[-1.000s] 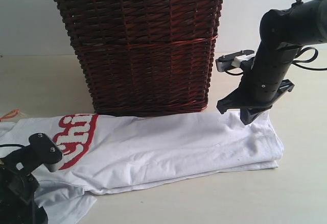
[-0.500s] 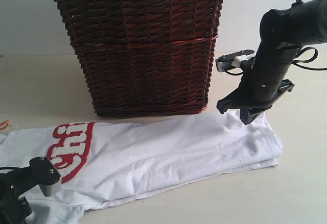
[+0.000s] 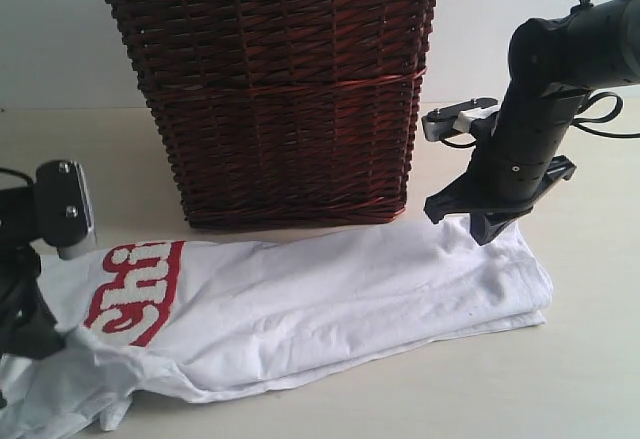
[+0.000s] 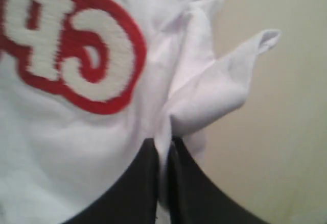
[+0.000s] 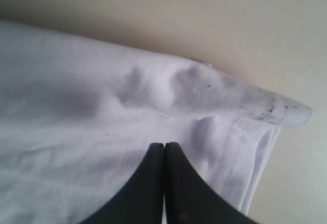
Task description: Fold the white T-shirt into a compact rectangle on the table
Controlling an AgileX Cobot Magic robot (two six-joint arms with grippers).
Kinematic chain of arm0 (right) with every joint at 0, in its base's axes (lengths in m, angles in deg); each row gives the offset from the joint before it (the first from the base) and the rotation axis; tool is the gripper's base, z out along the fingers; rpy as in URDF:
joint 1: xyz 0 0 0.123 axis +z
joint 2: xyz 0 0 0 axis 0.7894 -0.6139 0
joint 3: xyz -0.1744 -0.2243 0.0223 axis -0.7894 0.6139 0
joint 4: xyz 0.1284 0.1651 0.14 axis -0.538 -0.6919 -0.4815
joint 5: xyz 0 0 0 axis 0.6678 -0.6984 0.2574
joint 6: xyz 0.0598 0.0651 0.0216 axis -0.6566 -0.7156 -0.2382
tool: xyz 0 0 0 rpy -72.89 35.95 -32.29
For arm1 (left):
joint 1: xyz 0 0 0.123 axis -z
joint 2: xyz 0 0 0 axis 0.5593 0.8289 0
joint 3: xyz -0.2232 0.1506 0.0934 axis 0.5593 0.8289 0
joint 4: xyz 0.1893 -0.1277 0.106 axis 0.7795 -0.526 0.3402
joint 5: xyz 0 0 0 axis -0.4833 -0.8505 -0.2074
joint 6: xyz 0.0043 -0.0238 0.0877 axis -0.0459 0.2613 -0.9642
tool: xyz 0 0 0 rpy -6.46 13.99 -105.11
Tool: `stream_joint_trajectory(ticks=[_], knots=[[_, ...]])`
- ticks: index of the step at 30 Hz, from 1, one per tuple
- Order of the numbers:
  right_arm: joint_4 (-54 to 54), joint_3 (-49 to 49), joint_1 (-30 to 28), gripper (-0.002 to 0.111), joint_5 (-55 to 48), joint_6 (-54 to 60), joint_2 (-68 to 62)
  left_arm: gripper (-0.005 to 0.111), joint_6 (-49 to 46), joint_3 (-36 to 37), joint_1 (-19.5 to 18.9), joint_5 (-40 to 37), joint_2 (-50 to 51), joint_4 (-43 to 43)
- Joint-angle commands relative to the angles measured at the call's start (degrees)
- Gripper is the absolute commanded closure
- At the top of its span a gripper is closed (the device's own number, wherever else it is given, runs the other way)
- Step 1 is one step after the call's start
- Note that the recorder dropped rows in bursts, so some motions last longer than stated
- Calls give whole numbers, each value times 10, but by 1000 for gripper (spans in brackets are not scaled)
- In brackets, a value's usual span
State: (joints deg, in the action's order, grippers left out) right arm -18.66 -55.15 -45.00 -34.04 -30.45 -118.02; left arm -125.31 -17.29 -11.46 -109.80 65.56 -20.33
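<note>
The table [image 3: 590,379] is showing open room in front and on the right, while the basket [image 3: 280,109] is sitting just behind the white T-shirt [image 3: 330,309]. Shirt's lying long and rumpled, red patch [image 3: 135,289] at its left end. There the left gripper [image 4: 162,143] is pinching a fold; the right gripper [image 5: 164,146] is pressing closed fingers onto the right end.

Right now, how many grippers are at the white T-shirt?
2. The left gripper pinches a fold beside the red patch; the right gripper, shut, rests on the T-shirt's opposite end.
</note>
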Motion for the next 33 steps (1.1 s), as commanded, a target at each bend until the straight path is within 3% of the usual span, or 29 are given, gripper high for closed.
stream_joint_trajectory(ticks=[1,9,11,16,20,24,28,33], knots=[[1,3,-3,108,-5,5,7,103,-1,-10,-28,122,3,9],[1,3,-3,108,-14,9,7,50,-1,-10,-88,268,69,9],[1,3,-3,108,-15,9,7,44,3,-10,-95,284,83,9],[1,3,-3,108,-16,9,7,47,88,-10,-94,271,84,-9],[2,3,-3,108,-14,9,7,55,147,-10,-94,185,80,-52],[2,3,-3,108,-9,9,7,73,205,-2,-94,142,105,-52],[2,3,-3,108,-8,9,7,91,212,5,-95,162,156,-51],[2,3,-3,108,-14,9,7,82,254,3,-95,249,214,-48]])
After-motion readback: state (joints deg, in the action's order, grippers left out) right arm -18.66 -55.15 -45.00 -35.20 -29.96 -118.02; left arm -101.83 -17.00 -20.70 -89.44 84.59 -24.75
